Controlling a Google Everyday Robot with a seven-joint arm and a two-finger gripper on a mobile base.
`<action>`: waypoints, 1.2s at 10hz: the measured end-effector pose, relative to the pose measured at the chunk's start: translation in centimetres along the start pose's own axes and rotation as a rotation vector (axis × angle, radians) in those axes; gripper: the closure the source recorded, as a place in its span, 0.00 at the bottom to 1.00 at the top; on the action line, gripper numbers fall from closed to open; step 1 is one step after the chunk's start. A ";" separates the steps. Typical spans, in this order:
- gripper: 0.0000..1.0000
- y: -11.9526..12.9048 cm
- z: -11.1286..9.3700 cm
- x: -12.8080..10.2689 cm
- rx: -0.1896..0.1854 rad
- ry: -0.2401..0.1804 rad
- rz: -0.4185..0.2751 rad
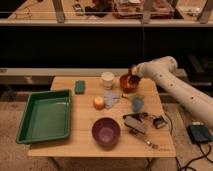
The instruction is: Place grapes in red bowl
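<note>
**GRAPE BUNCH: HANDLING AND POSITION**

Dark maroon bunch of small round grapes [130, 80]: in or just above small glossy orange-red bowl [124, 85], far side of wooden counter [82, 132]; cannot tell which. Likely light, soft, easily bruised. Grip gently at the stem cluster. Claw [133, 74] directly over bowl; spread or pinching, cannot tell.

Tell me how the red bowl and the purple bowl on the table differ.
The red bowl is smaller and orange-red; the purple bowl is larger and dark. The red bowl sits at the back by the white cup; the purple bowl sits near the front edge. The gripper is at the red bowl's rim; nothing hangs over the purple bowl. Both are round and upright.
</note>
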 end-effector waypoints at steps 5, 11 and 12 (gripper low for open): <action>0.98 0.0 2.7 -1.2 0.022 -0.019 -0.018; 0.98 2.3 2.9 -0.9 0.022 -0.052 0.032; 0.98 2.6 2.9 -0.8 0.020 -0.052 0.033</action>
